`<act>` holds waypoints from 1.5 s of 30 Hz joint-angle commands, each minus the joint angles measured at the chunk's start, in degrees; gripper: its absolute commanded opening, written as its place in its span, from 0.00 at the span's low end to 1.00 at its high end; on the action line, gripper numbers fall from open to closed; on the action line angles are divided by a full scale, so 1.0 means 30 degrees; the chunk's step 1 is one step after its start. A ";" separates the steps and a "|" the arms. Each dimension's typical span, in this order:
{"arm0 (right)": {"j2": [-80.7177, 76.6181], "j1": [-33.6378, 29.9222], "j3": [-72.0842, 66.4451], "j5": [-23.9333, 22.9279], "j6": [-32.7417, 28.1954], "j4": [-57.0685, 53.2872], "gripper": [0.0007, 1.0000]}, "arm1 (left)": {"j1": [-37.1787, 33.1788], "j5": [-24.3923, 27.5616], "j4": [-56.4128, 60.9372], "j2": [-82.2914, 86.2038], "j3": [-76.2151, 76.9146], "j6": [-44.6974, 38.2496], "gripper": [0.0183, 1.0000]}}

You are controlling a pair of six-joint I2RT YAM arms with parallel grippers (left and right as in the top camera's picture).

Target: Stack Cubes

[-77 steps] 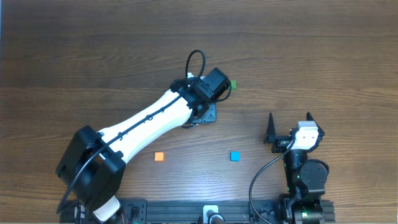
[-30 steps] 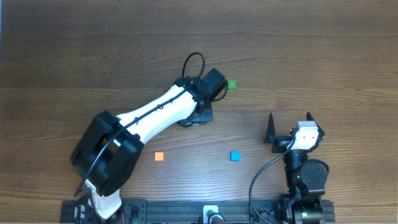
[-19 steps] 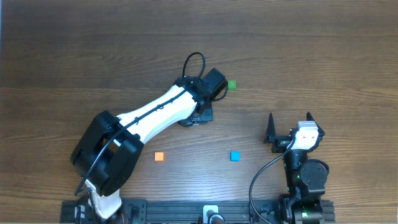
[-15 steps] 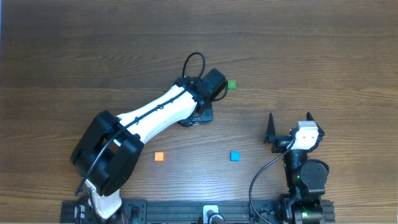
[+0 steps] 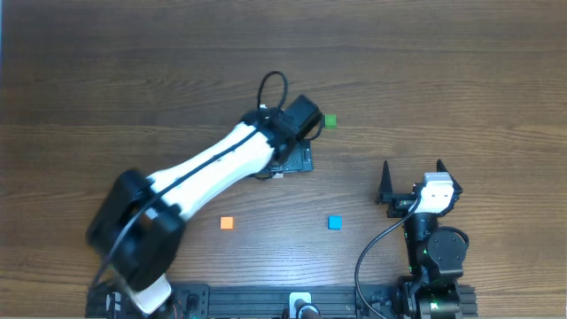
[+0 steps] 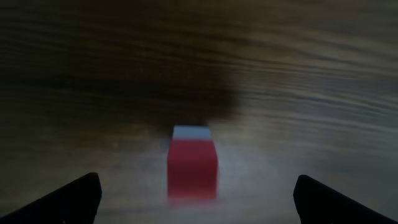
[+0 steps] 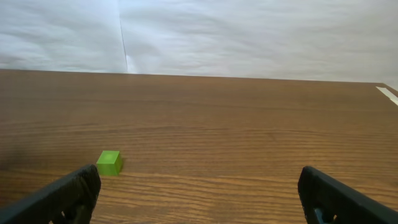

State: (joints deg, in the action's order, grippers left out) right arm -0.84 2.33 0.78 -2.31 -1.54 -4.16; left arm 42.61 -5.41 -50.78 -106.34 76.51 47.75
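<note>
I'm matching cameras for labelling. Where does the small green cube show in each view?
Top view: small green cube, upper middle, right of the white left arm's wrist.
Left wrist view: not in it.
Right wrist view: ahead of the right pincer, toward the left arm's side.
Shared landmark: the brown wooden tabletop under it.

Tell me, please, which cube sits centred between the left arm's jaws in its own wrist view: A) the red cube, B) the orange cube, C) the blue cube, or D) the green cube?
A: the left wrist view shows the red cube on a white cube between the left gripper's spread jaws, while the top view has the green cube, blue cube and orange cube lying elsewhere.
</note>
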 commanded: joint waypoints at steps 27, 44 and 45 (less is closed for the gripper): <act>0.0153 -0.0109 -0.0160 -0.0168 0.0066 0.0051 0.99 | 0.1078 -0.1851 0.4087 1.1919 -1.3996 0.0313 0.99; 0.0153 -0.0109 -0.0160 -0.0168 0.0066 0.0058 0.99 | 0.0597 -0.0386 0.4838 0.9173 -1.4258 0.0299 0.87; 0.0153 -0.0109 -0.0160 -0.0168 0.0066 0.0051 0.99 | 0.0437 -0.0248 0.4794 0.9173 -1.4258 0.0277 0.87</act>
State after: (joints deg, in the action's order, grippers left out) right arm -0.84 2.33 0.78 -2.48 -1.52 -4.16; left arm 45.25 -8.03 -36.36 -78.50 34.37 47.90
